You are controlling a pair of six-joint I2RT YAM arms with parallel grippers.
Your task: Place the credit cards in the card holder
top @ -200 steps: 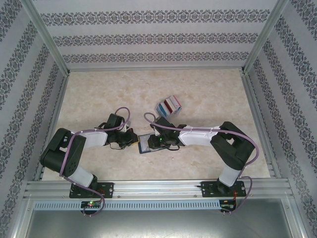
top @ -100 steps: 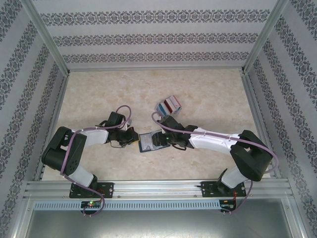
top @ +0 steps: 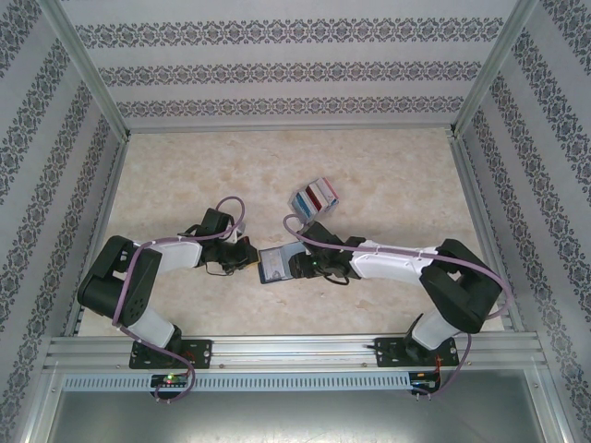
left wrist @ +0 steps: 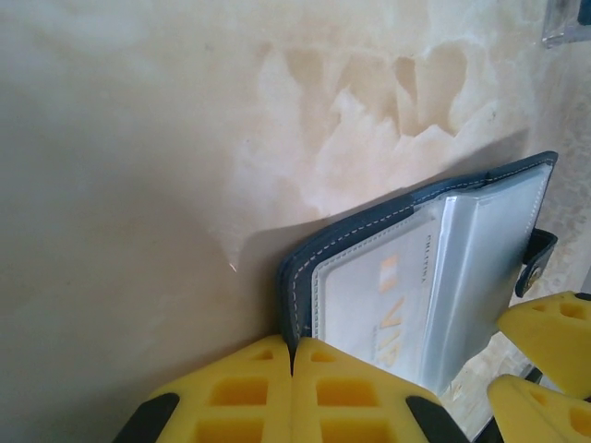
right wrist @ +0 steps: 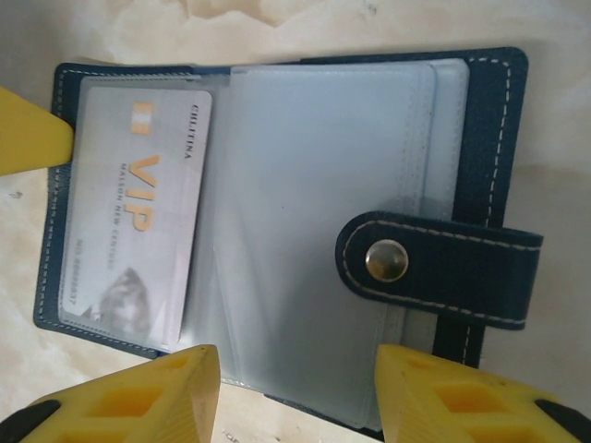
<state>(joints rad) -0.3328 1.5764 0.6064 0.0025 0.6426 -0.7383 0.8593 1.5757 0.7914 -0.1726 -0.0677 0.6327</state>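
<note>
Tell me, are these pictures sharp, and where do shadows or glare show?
Left wrist view: the wallet throws a soft shadow leftward on the table; the yellow left claw looks slightly soft. Right wrist view: the card reads sharp, sleeves faintly shiny. Top view: even light, no harsh glare.

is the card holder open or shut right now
Open. The card holder lies spread with its clear sleeves showing and a VIP card tucked in one.

An open navy card holder lies on the marbled worktop, clear sleeves up, with a pale card printed VIP in the left sleeve. Its strap with a metal snap button lies across the right side. Two yellow fingers stand apart at its lower edge.
</note>
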